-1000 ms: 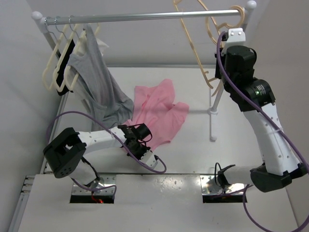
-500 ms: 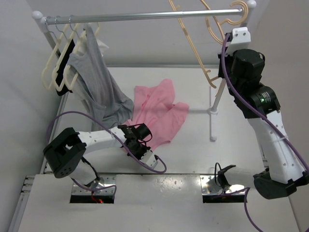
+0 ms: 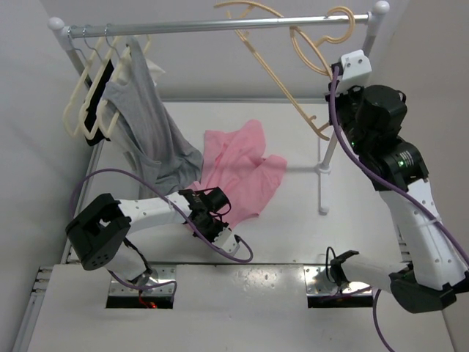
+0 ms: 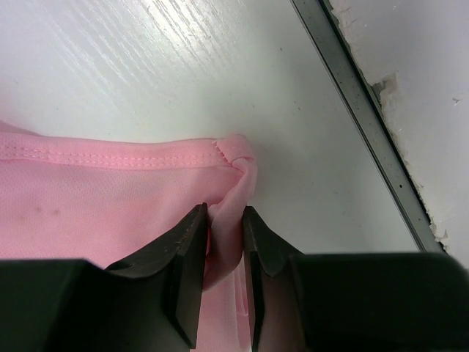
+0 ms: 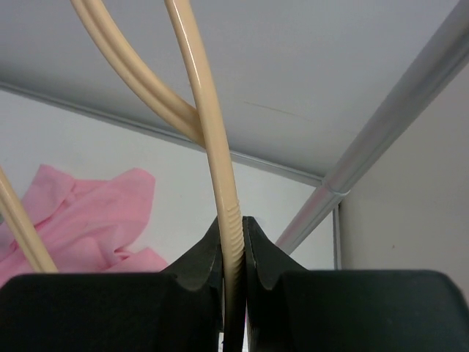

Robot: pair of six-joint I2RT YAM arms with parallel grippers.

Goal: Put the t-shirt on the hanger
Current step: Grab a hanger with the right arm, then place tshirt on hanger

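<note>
The pink t-shirt (image 3: 238, 172) lies crumpled on the white table. My left gripper (image 3: 218, 198) sits low at its near edge. In the left wrist view the gripper (image 4: 223, 213) is part open around a fold at the hem corner of the t-shirt (image 4: 110, 205). The peach hanger (image 3: 282, 86) is tilted, with its hook up at the rail's right end. My right gripper (image 3: 335, 72) is raised beside the rack post. In the right wrist view it (image 5: 233, 220) is shut on a ribbed bar of the hanger (image 5: 209, 132), with the t-shirt (image 5: 80, 213) far below.
A metal rail (image 3: 205, 27) spans the back on two posts; the right post (image 3: 326, 169) stands on the table beside my right arm. A gray garment (image 3: 146, 125) hangs from bunched cream hangers (image 3: 88, 103) at the rail's left end, and its hem touches the t-shirt.
My right arm has moved, and the hanger in its grip has swung up and to the left along the rail. The left arm and the t-shirt have stayed still.
</note>
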